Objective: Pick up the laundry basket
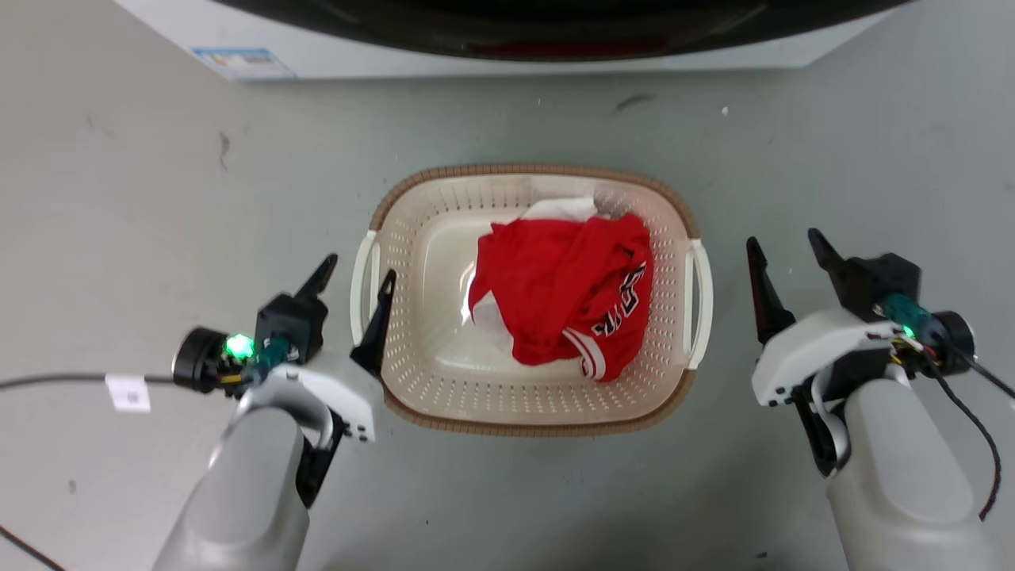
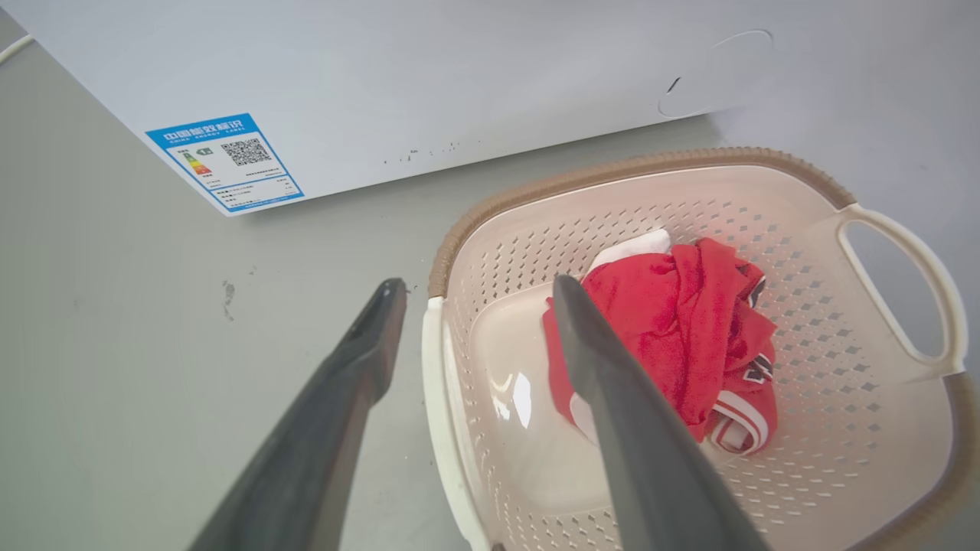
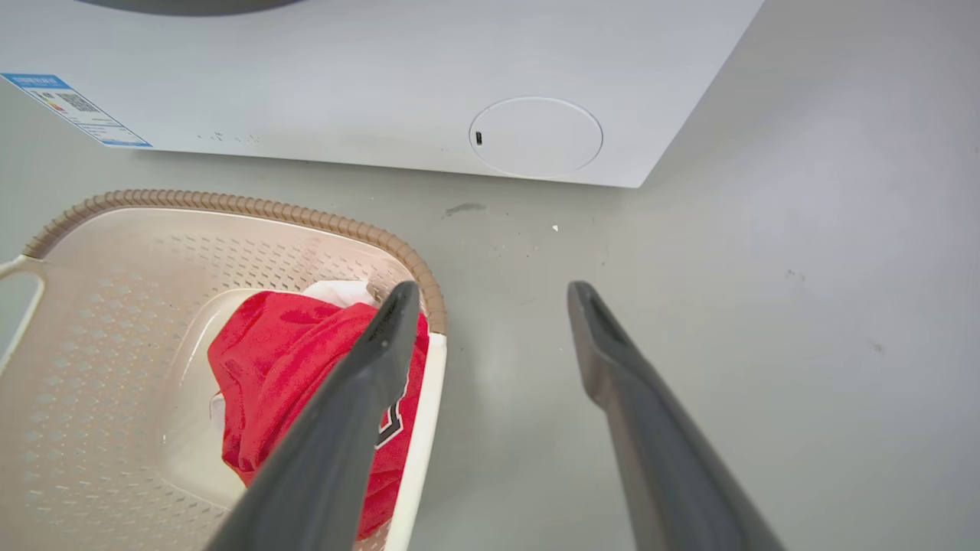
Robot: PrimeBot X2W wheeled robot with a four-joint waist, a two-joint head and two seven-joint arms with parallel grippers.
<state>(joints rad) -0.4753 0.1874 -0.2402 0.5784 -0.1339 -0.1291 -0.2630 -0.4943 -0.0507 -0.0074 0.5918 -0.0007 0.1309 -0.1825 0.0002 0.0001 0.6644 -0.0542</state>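
The cream perforated laundry basket [image 1: 531,170] with a brown woven-look rim stands on the grey floor, holding a crumpled red and white garment [image 1: 567,289]. My left gripper [image 1: 359,267] is open and straddles the basket's white left handle [image 1: 363,279], one finger outside and one over the inside wall. The left wrist view shows the same: the gripper [image 2: 479,283] spans that handle [image 2: 433,367] of the basket [image 2: 651,162]. Open as well, my right gripper [image 1: 783,238] hangs just right of the right handle [image 1: 702,301], apart from it. In the right wrist view, that gripper [image 3: 494,287] is beside the basket [image 3: 230,203].
A white washing machine [image 1: 381,55] stands just beyond the basket, with a blue label [image 2: 226,162] and a round cover [image 3: 536,138] on its front. A dark cable [image 1: 47,381] with a white tag [image 1: 127,392] runs to my left gripper.
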